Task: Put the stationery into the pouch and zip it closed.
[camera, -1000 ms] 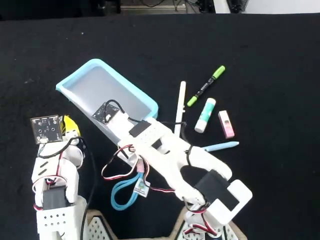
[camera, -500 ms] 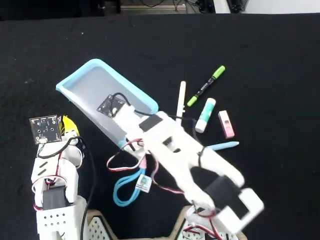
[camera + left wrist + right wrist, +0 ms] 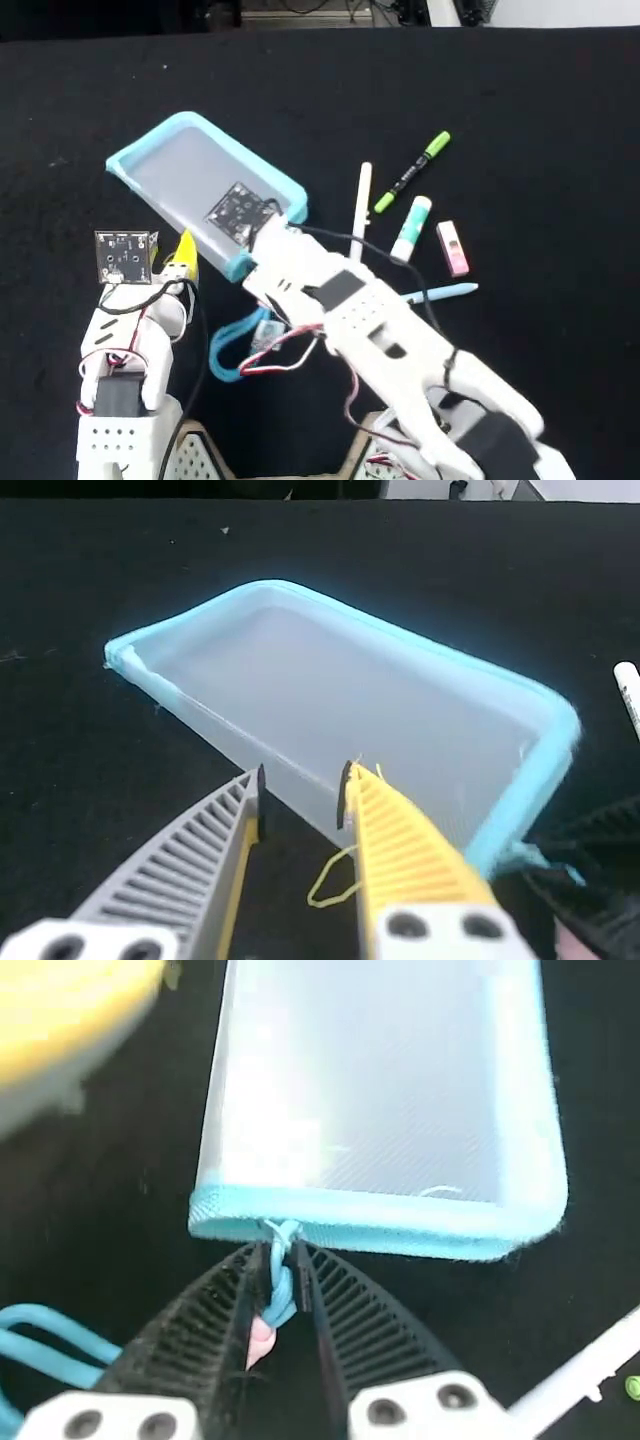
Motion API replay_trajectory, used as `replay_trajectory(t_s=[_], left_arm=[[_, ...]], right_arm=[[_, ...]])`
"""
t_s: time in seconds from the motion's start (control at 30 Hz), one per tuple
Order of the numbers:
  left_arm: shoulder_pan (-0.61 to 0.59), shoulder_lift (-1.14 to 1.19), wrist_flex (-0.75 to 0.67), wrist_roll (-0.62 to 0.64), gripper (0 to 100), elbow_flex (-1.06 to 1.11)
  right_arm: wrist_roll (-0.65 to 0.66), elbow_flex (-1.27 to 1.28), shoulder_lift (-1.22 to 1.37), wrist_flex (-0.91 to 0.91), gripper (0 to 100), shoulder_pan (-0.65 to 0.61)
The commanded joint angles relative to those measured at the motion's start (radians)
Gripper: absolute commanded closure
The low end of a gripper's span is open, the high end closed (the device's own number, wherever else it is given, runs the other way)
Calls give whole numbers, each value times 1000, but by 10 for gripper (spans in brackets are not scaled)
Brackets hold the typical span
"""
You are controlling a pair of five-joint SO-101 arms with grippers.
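Black worktop [image 3: 560, 120] is carrying the pouch [image 3: 190, 175]; the right hand [image 3: 281, 1260] is clamping its blue pull [image 3: 283, 1298] at 5 o'clock, so the left hand [image 3: 300, 785], spread apart at 7 o'clock, should be bracing it.

On my left feed I log: left gripper [image 3: 300, 790], jaws apart, tips just beside the blue-trimmed translucent pouch [image 3: 340, 690]; white pen [image 3: 628, 695] end; black table [image 3: 70, 780].

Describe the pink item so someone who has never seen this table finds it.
Start at the blue-edged pouch on the black table and look to its right in the high view. The pink item sits beside the white-and-green tube, on its side away from the pouch: short, blocky, the only pink piece.
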Motion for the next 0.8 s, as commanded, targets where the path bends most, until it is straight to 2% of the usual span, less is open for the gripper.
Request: replay_trajectory(t_s=[0.0,0.3,0.4,0.53,0.77], left_arm=[[18,-6,5,6,852,21],[47,-8,9,61,850,-22],[97,-8,103,61,844,-70],[199,-8,255,61,783,-145],[199,-8,232,58,783,-122]], right_arm=[[-97,33,-122,-103,988,-6],[-103,35,-157,-109,988,-8],[-103,35,-157,-110,988,-5],[-103,35,-157,-110,988,-5],[-103,36,-157,-110,988,-8]])
